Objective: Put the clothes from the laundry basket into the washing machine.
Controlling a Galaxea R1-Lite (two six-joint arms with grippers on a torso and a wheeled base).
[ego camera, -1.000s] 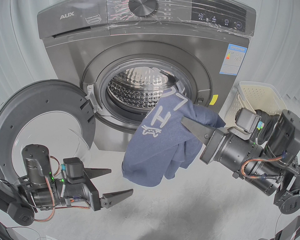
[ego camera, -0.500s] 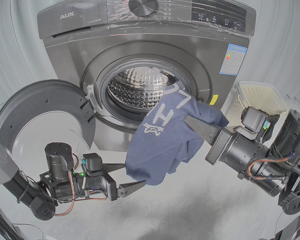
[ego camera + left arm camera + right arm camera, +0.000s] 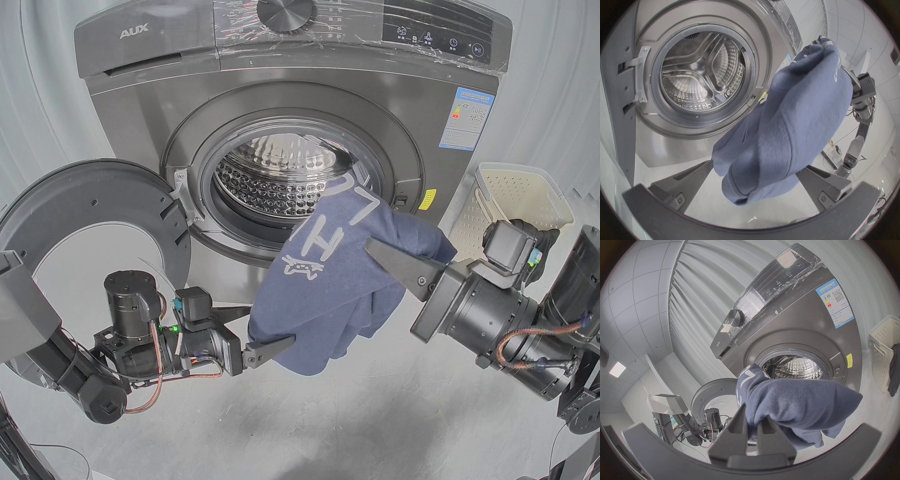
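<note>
Down slides our left claw, jaws apart around the low hem of the shirt hanging lengthwise below our right claw, clamped on its top, drum just beyond.

One washing machine, with one round door and one drum. One laundry basket. Two garments: one navy sweatshirt and one dark garment. Two end effectors: the left end effector and the right end effector.
</note>
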